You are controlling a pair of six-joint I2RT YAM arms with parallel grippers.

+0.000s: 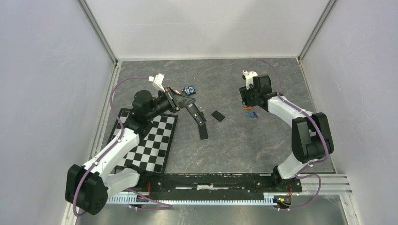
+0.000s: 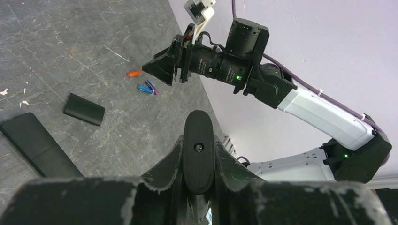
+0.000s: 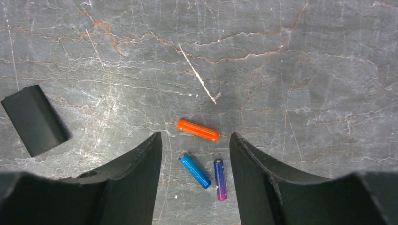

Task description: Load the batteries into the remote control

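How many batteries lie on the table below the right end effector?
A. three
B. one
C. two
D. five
A: an orange battery, a blue battery and a purple battery lie loose on the table under the open right end effector.

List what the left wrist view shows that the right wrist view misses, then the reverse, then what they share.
Left wrist only: a black remote clamped end-on in the left gripper, a second remote lying flat, and the whole right arm.
Right wrist only: the close layout, with the orange battery lying crosswise beyond the blue battery and the purple battery.
Both: those three batteries, the small black cover, the open right gripper above them, and the grey table.
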